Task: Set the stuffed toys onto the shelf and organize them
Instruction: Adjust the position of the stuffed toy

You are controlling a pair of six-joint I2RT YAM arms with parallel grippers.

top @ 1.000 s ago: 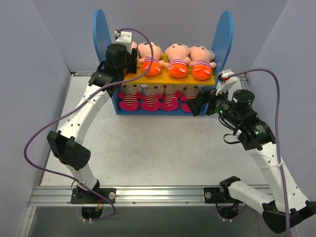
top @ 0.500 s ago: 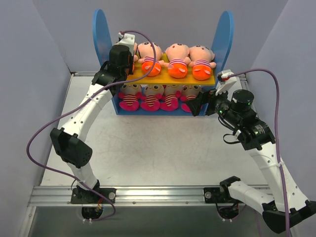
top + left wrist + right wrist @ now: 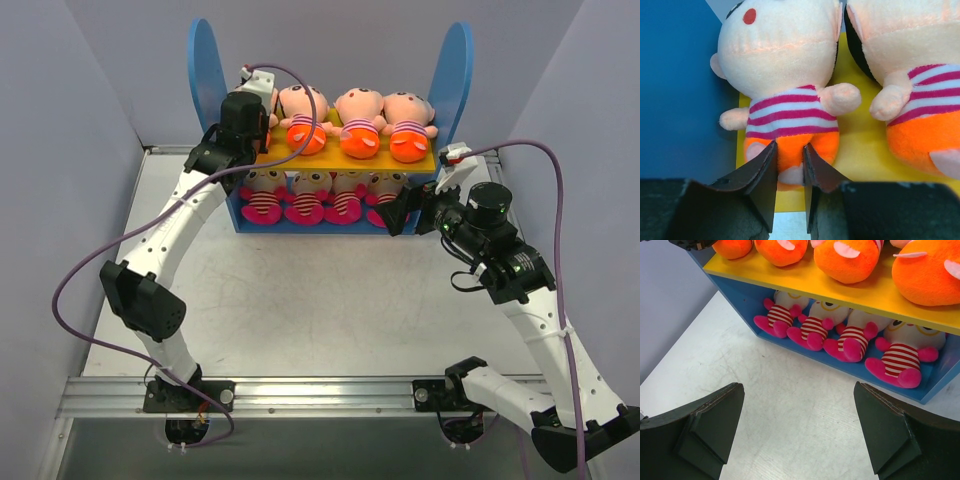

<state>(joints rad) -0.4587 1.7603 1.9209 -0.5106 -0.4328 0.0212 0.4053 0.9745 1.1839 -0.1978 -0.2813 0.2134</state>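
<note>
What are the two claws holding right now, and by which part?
The left gripper pinches the leftmost peach-headed toy on the yellow board by its orange bottom. The right gripper is open, holding nothing.

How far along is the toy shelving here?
Nearly done. Four pink toys line the lower level; three orange-bottomed toys lie on the yellow board. The left gripper pinches the fourth toy at the board's left end. The right gripper is open, empty. Left: release, perhaps straighten.
</note>
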